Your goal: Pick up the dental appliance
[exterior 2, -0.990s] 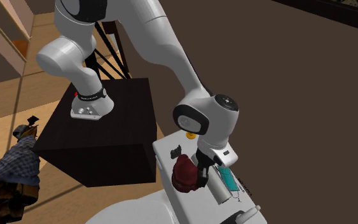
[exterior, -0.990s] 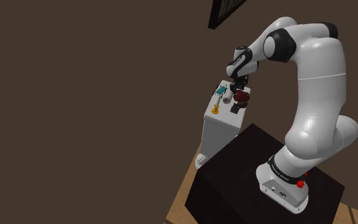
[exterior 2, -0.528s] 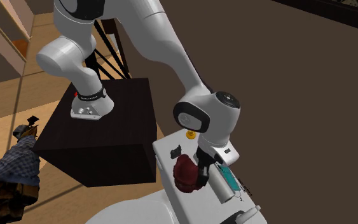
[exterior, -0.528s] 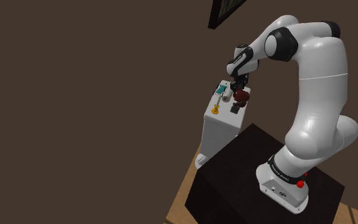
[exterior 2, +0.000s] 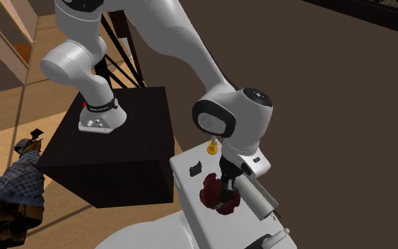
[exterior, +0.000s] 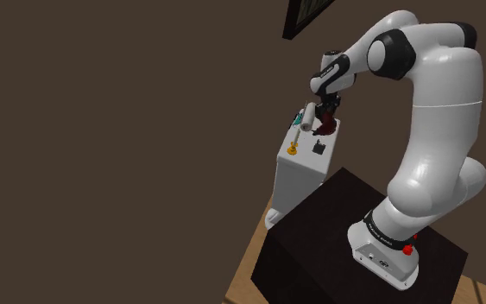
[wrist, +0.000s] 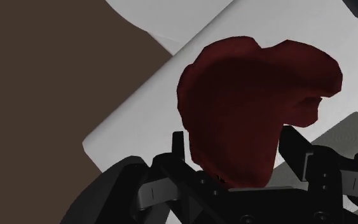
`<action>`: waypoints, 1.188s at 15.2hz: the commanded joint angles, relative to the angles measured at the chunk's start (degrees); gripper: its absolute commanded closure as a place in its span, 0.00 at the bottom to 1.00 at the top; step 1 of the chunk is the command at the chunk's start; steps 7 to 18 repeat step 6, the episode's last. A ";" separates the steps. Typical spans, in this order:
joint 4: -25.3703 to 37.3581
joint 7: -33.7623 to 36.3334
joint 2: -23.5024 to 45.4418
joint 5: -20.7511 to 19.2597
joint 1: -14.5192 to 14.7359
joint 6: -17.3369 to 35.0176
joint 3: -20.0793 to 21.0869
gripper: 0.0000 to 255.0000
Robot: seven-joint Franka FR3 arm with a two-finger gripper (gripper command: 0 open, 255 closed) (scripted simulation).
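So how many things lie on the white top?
3: yellow piece at the edge, black piece nearby, teal item by the hand. Others may be hidden.

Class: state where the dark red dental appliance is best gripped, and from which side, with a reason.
Grip the dental appliance across its narrower end, coming from above. That end tapers enough to fit inside the end effector, which clasps it there now.

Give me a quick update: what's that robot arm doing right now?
Pincer shut on dark red lumpy dental appliance. Appliance held above white cabinet top. White cylinder close alongside pincer.
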 commanded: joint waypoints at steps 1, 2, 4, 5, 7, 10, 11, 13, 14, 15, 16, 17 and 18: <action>0.14 -0.16 -1.04 -0.16 0.17 -1.11 -0.16 1.00; 0.18 -0.24 -1.57 -0.25 0.26 -1.66 -0.25 1.00; 0.30 -0.40 -2.61 -0.43 0.42 -2.77 -0.42 1.00; 0.30 -0.41 -2.70 -0.44 0.44 -2.85 -0.43 1.00; 0.30 -0.42 -2.69 -0.44 0.44 -2.86 -0.43 1.00; 0.30 -0.42 -2.69 -0.44 0.44 -2.86 -0.43 1.00; 0.30 -0.42 -2.69 -0.44 0.44 -2.86 -0.43 1.00; 0.30 -0.42 -2.69 -0.44 0.44 -2.86 -0.43 1.00; 0.30 -0.42 -2.69 -0.44 0.44 -2.86 -0.43 1.00; 0.30 -0.42 -2.69 -0.44 0.44 -2.86 -0.43 1.00; 0.30 -0.42 -2.69 -0.44 0.44 -2.86 -0.43 1.00; 0.30 -0.42 -2.69 -0.44 0.44 -2.86 -0.43 1.00; 0.30 -0.42 -2.69 -0.44 0.44 -2.86 -0.43 1.00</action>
